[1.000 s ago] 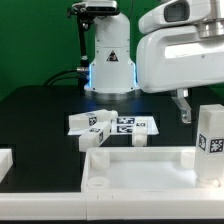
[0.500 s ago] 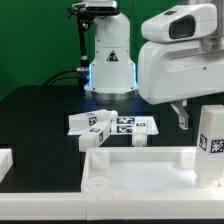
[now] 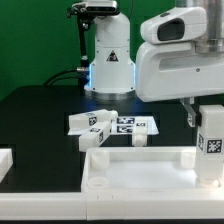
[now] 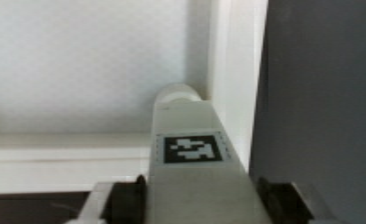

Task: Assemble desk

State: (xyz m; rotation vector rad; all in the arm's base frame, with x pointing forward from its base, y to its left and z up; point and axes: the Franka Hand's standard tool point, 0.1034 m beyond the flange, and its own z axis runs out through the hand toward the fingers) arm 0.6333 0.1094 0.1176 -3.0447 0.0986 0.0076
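Note:
The desk's big white rimmed panel (image 3: 140,168) lies at the front of the black table. One square white leg (image 3: 211,140) with a black-and-white tag stands upright at the panel's corner on the exterior view's right. My gripper (image 3: 196,112) is at the top of this leg. In the wrist view the leg (image 4: 194,150) runs between my two dark fingers (image 4: 137,196), which press on both its sides, with the panel (image 4: 91,90) behind it. Three more tagged legs (image 3: 98,125) (image 3: 141,131) lie behind the panel.
The marker board (image 3: 122,121) lies flat under the loose legs. The robot's base (image 3: 109,60) stands at the back. A white block (image 3: 5,162) sits at the table's edge on the exterior view's left. A green wall is behind.
My arm has shifted a little lower, over the upright leg. The leg, panel and loose legs stay about where they were.

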